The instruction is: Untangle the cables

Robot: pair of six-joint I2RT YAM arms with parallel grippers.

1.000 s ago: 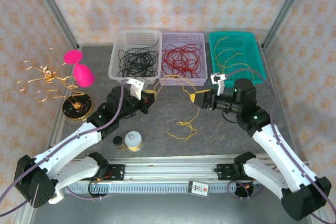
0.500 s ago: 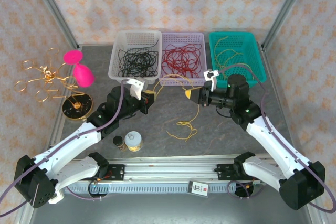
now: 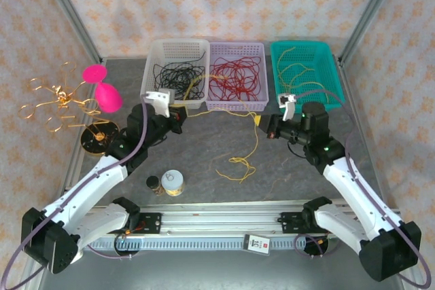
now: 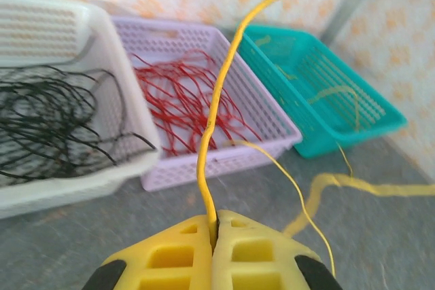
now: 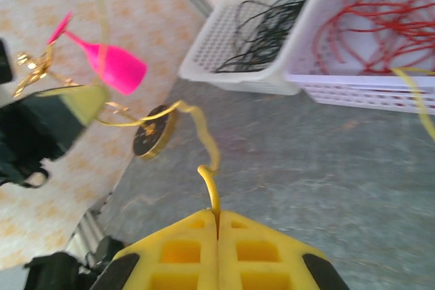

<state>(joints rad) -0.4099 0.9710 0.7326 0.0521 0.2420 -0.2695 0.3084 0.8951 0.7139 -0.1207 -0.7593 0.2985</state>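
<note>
You are working in front of the lilac perforated plastic basket [image 3: 235,45] holding red wires; take every position below from it. The left gripper [image 3: 179,111] is pinching a thin yellow flexible cable [image 3: 228,113] just off the basket's front left corner. In the left wrist view its yellow block pads [image 4: 258,256] are pressing flat together around that strand, which is rising and arcing toward the basket. The right gripper [image 3: 260,124] is sitting just off the basket's front right corner, jaws likewise pressed together and nipping the same yellow cable, as the right wrist view is showing. Between the two grips the cable is running roughly parallel to the basket's front wall, so its long axis is lying left to right. From the right-hand grip a strand is dropping toward the arm bases into a loose knot of yellow loops [image 3: 238,166]. This knot is resting on the grey tabletop [image 3: 204,147], well in front of the basket and nearer the right gripper than the left. Judging from this, the coming move is depending on that geometry. Separating the grips along the front wall is likely tightening the span, and the right arm is looking better placed to lift the knot free.
</note>
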